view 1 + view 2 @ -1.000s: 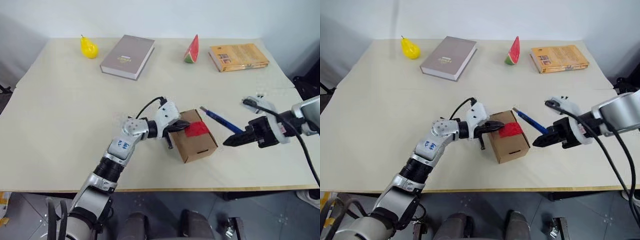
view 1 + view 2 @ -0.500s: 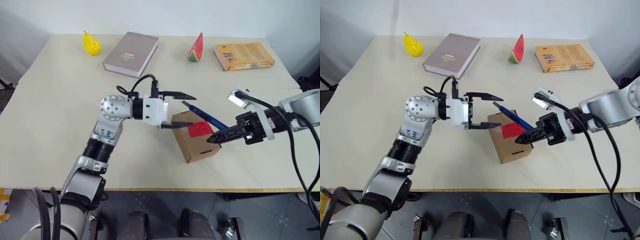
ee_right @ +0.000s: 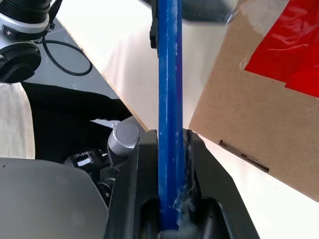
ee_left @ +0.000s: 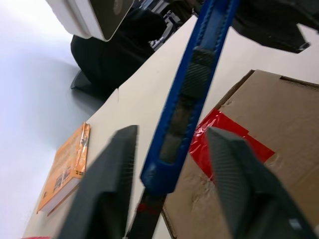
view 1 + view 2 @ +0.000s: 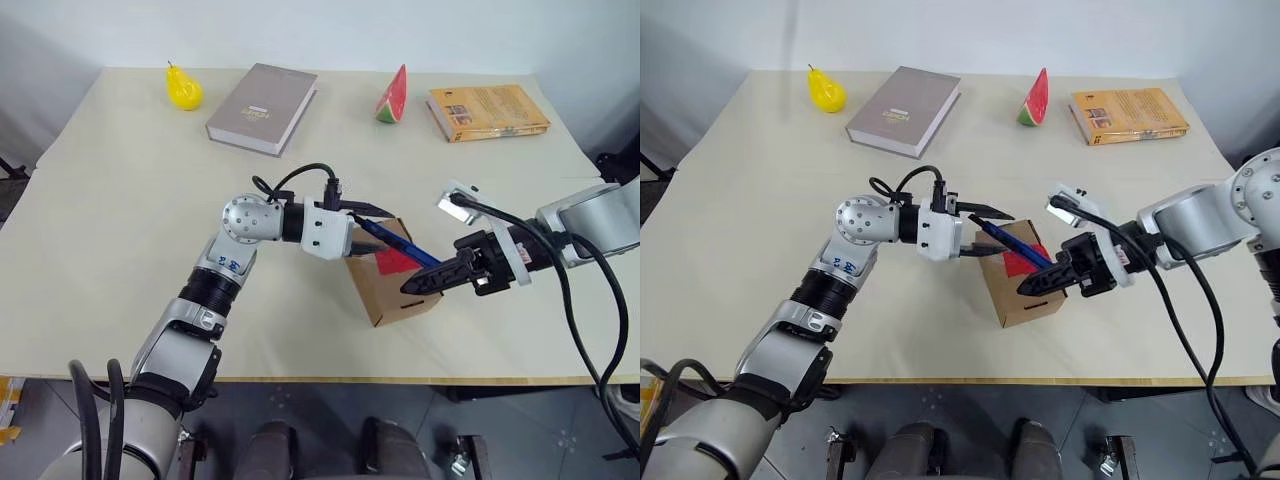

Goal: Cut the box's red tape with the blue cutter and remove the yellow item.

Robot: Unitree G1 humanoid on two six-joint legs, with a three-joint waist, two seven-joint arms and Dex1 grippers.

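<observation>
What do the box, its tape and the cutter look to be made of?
Box: brown cardboard, matte, with a fibrous torn edge.
Red tape: probably plastic film, glossy and wrinkled.
Blue cutter: apparently moulded plastic, with a dark ribbed slider.

L gripper (image 5: pixel 372 228) w/ two black fingers is reaching in level from the left, fingers parted, one either side of the slim dark-blue cutter (image 4: pixel 185 94), not touching it. R gripper (image 5: pixel 412 285) is pointing left & downward, black fingers clamping that cutter's other end.
</observation>
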